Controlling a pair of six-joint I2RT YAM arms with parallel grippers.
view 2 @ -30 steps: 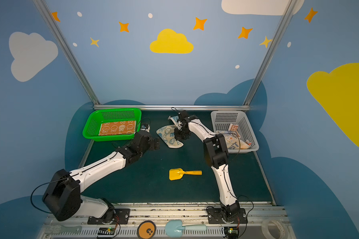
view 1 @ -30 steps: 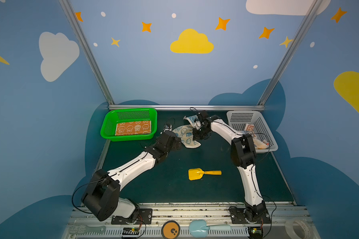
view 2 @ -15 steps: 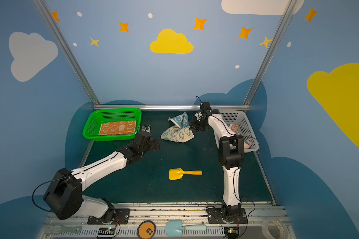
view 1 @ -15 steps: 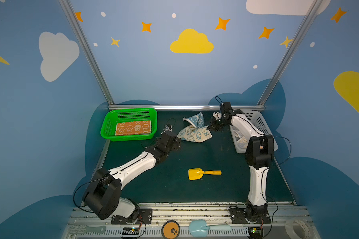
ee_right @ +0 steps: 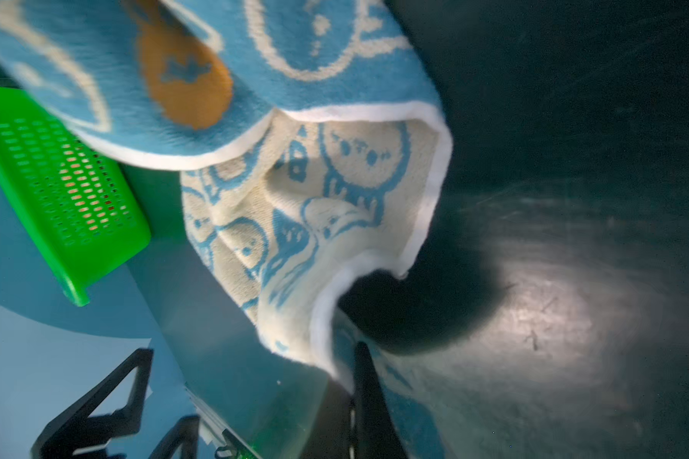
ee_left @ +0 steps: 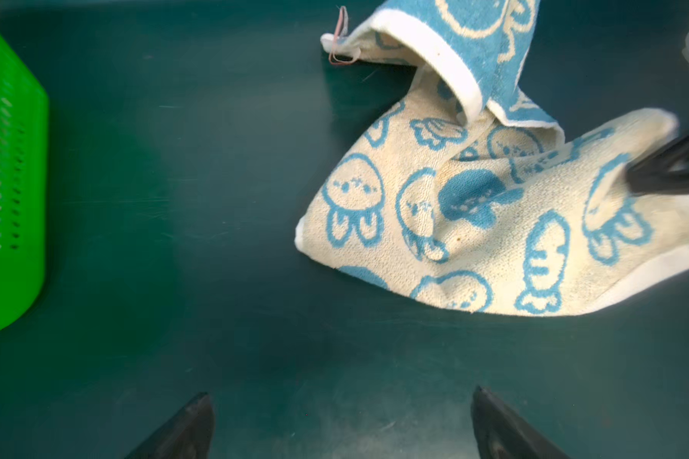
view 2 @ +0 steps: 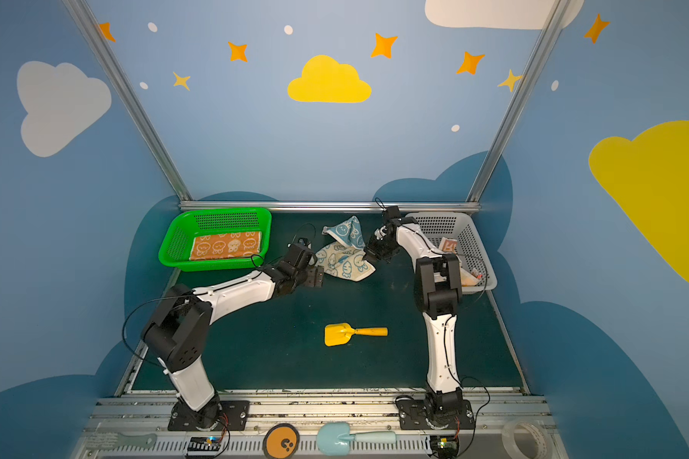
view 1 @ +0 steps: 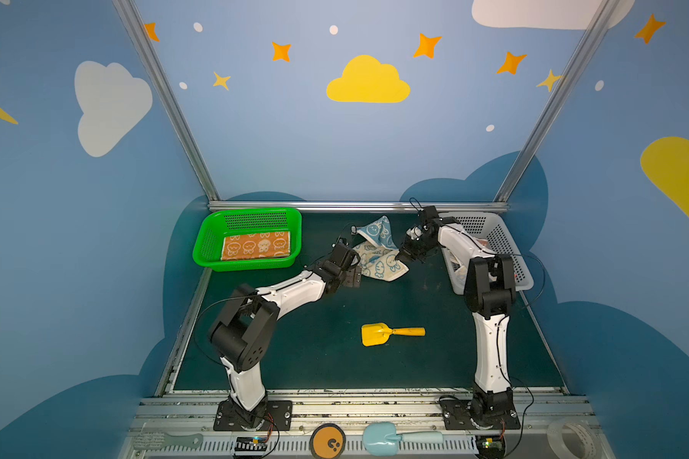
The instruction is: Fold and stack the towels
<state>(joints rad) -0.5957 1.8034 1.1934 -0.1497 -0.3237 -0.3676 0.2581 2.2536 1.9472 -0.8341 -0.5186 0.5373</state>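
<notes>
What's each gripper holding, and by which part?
Right gripper pinches the cream-and-blue cartoon-face cloth towel at its white-hemmed edge; left gripper is open, holding nothing.

both top views: high, front, looking down – whole scene | wrist views: close – share cream-blue towel (ee_left: 474, 238)

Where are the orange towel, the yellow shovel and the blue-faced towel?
orange towel (view 1: 255, 246), in a top view, its centre.
yellow shovel (view 1: 374, 334), in a top view, on the blade.
blue-faced towel (ee_left: 494, 246), left wrist view, middle of the cream side.
</notes>
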